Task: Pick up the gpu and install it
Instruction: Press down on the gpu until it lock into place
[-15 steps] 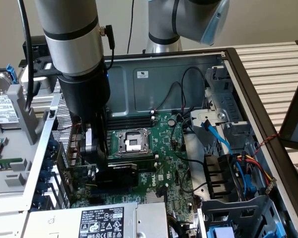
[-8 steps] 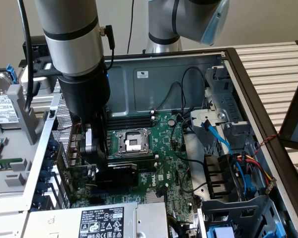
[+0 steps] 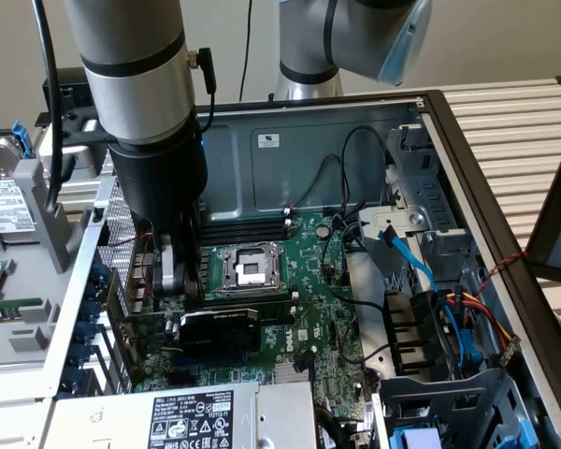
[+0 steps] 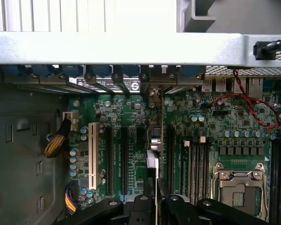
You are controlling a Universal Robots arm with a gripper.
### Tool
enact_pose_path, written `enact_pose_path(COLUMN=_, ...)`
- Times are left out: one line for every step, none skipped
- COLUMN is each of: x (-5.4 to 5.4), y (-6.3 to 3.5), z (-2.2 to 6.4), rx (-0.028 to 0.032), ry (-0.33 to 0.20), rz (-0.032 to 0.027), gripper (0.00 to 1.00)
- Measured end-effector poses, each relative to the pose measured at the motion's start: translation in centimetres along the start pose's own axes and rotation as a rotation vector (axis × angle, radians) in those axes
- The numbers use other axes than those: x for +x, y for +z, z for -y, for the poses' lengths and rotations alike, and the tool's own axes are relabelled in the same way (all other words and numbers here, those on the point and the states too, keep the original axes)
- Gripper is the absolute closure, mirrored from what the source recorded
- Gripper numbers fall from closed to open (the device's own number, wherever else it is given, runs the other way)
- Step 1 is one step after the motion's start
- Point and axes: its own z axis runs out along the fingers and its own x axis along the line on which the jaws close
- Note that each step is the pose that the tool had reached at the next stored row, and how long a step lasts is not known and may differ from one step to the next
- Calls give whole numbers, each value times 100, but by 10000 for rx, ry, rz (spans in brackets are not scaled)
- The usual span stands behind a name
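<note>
Black plastic shrouds one face of the gpu (image 3: pixel 220 329), a short expansion card on a green circuit board, which stands on edge over the large green motherboard (image 3: pixel 318 309) inside the open grey metal computer case (image 3: pixel 290 140). In the exterior view the card lies just behind the silver power supply with its white label (image 3: pixel 192 416), which sits nearest the camera at the case's front edge. The card's length runs toward the exterior view's right, and its end toward the exterior view's left meets the perforated rear wall of the case (image 3: pixel 122 234).

Directly above that card hangs the black pincer (image 3: pixel 173 276) of the grey and black robot arm (image 3: pixel 145 103). Its dark fingers (image 3: pixel 168 267) come down onto the card's upper edge and appear closed against it; in the wrist view the black finger linkages (image 4: pixel 145 211) press in on both sides of the thin card edge (image 4: pixel 153 159), which stands between the black expansion slots (image 4: pixel 116 159). Whether the card is seated in a slot cannot be told.

Beyond the card, the silver metal processor socket (image 3: pixel 248 267) lies on the motherboard, and behind it run long thin black memory slots (image 3: pixel 243 226). Toward the exterior view's right, blue cables (image 3: pixel 416 267) and a bundle of red, yellow and black wires (image 3: pixel 477 313) cross the drive bays. Farther back stands the arm's silver base (image 3: pixel 309 56).
</note>
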Motion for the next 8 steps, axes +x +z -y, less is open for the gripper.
enact_pose_path(x=1, y=0, z=0, rx=0, ry=0, rz=0, gripper=87)
enact_pose_path(x=2, y=0, z=0, rx=0, ry=0, rz=0, gripper=89)
enact_pose_path(x=3, y=0, z=0, rx=0, ry=0, rz=0, gripper=89)
enact_pose_path(x=3, y=0, z=0, rx=0, ry=0, rz=0, gripper=89)
enact_pose_path(x=3, y=0, z=0, rx=0, ry=0, rz=0, gripper=89)
enact_pose_path(x=2, y=0, z=0, rx=1, ry=0, rz=1, gripper=89)
enact_pose_path(x=-3, y=1, z=-2, rx=1, ry=-1, rz=-4, gripper=89)
enact_pose_path(x=-11, y=1, z=-8, rx=0, ry=-2, rz=-8, gripper=89)
